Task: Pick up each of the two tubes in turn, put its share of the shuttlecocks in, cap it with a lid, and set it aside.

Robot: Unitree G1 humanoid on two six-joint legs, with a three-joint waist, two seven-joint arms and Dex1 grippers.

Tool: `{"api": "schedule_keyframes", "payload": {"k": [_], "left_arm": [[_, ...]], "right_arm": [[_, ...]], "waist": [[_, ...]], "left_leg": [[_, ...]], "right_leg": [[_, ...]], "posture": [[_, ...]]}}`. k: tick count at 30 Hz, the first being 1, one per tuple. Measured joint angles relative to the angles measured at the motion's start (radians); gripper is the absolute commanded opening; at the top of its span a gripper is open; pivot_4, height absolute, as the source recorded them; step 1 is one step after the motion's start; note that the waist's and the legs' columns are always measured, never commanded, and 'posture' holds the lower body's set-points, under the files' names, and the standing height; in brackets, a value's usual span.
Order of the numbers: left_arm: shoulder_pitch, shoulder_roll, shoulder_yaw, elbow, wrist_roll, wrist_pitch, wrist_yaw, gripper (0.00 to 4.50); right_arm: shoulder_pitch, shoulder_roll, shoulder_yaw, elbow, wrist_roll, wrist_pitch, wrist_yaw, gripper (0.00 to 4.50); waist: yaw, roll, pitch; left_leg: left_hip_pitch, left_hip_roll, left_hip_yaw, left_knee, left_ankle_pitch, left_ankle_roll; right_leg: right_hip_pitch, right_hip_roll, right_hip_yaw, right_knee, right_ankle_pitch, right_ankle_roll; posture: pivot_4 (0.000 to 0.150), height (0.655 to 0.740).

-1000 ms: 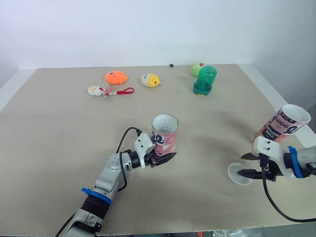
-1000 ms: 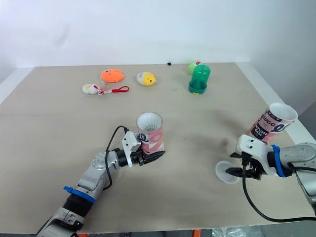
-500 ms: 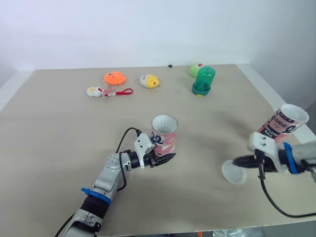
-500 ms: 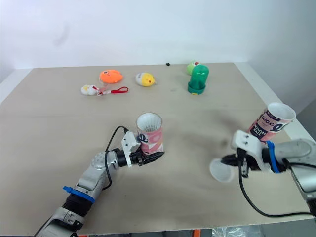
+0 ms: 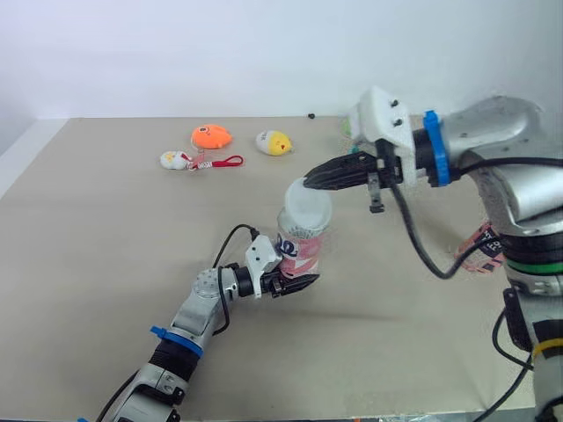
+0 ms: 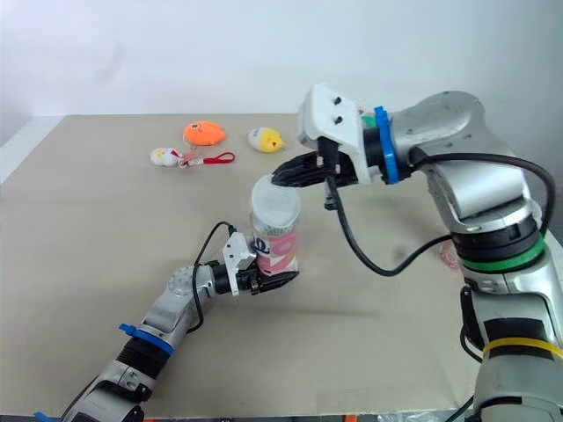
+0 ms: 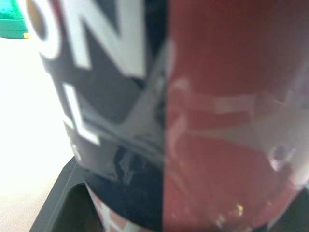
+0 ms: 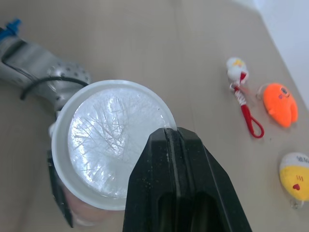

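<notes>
A red and pink tube stands upright in the middle of the table. My left gripper is shut on its lower part, and the tube's wall looms close in the left wrist view. A translucent white lid lies over the tube's mouth, slightly tilted. My right gripper is shut on the lid's rim. White feathers show through the lid in the right wrist view. I cannot tell whether the lid is seated. The second tube stands at the right, mostly hidden behind my right arm.
At the back of the table lie an orange plush toy, a yellow one and a small white toy with a red strap. My right arm reaches across the table's right half above the surface.
My right gripper lifted the lid off the table at the right and carried it left and up to the top of the tube. The left gripper kept its hold.
</notes>
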Motion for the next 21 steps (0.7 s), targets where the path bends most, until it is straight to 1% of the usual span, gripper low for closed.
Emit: {"api": "schedule_keyframes", "payload": {"k": [6,9,21], "left_arm": [[0.006,0.001,0.002,-0.004,0.000,0.000,0.017,2.99],[0.016,0.005,0.002,-0.017,0.001,0.000,0.023,2.99],[0.026,0.008,0.003,-0.032,0.002,0.001,0.029,2.99]], "right_arm": [[-0.037,0.020,0.090,0.056,-0.095,-0.080,0.042,0.02],[-0.037,0.023,0.093,0.069,-0.110,-0.098,0.065,0.02],[-0.072,0.034,0.093,0.068,-0.142,-0.100,0.117,0.02]], "waist": [[-0.002,0.000,0.000],[-0.006,0.000,0.000],[-0.009,0.000,0.000]], "left_leg": [[0.001,0.001,-0.001,0.000,0.000,0.000],[0.001,0.001,0.000,0.000,0.000,0.000],[0.001,0.001,-0.001,-0.002,0.000,0.000]], "right_leg": [[0.000,0.001,-0.001,0.000,0.000,-0.002],[0.000,0.001,-0.001,0.000,0.001,0.000],[-0.001,0.002,-0.001,0.000,0.001,0.000]], "posture": [[0.150,0.7400],[0.150,0.7400],[0.150,0.7400]]}}
